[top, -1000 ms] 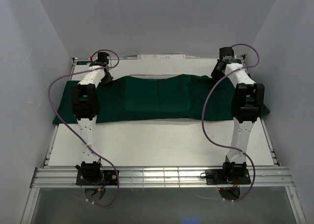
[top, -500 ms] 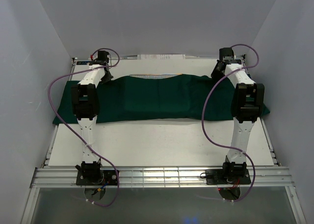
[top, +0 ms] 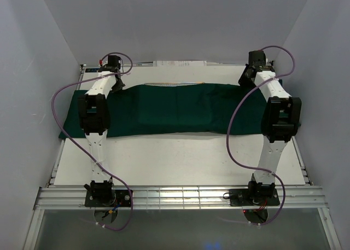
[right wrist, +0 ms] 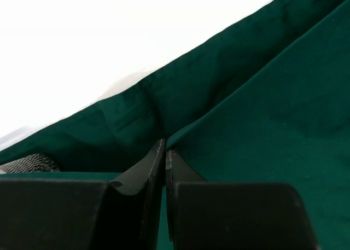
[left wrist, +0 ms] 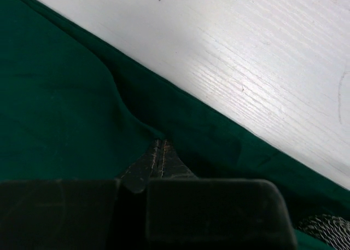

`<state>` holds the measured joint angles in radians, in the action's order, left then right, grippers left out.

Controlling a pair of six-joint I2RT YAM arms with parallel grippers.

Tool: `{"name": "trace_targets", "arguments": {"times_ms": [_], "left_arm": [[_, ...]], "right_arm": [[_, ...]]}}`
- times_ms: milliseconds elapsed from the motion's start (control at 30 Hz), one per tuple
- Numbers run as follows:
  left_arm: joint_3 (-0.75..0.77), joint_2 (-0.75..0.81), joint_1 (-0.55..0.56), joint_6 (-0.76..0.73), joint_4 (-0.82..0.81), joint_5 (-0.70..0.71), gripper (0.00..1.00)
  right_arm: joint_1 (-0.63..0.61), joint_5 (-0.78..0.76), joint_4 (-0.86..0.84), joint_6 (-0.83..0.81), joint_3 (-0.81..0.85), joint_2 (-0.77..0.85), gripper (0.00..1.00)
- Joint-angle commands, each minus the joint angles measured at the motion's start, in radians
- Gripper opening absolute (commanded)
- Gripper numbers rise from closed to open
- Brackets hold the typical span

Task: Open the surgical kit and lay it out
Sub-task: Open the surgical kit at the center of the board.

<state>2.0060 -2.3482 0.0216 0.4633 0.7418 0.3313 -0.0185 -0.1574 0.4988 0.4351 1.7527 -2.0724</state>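
Far half of the table (top: 180, 157): dark green drape (top: 175, 108) spread wide, ends reaching both side edges — bare white board in front.
Under the drape: wire-mesh tray (left wrist: 328, 225) corner peeking out.
Left gripper (left wrist: 158, 151): clenched on a fold at the drape's far edge.
Right gripper (right wrist: 165, 149): pinching that far edge.
Arms: both stretched forward, wrists low.

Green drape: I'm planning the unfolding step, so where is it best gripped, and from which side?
Probably the far long edge of the green drape, near each end. There a top layer's free edge is raised off the layer below, so thin jaws coming down from above can pinch only that layer. The left gripper and right gripper sit there, jaws shut on that edge.
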Motion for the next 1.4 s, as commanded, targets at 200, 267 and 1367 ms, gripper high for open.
{"name": "trace_targets", "arguments": {"times_ms": [200, 267, 1367], "left_arm": [[-0.033, 0.205, -0.006, 0.001, 0.002, 0.034, 0.00], [-0.056, 0.217, -0.006, 0.008, 0.002, 0.034, 0.00], [-0.895, 1.122, -0.006, 0.199, 0.126, 0.048, 0.00]], "right_arm": [[0.043, 0.045, -0.016, 0.028, -0.076, 0.149, 0.08], [0.045, 0.055, -0.016, 0.033, -0.099, 0.164, 0.08], [0.048, 0.210, 0.248, 0.022, -0.869, 1.075, 0.08]]}}
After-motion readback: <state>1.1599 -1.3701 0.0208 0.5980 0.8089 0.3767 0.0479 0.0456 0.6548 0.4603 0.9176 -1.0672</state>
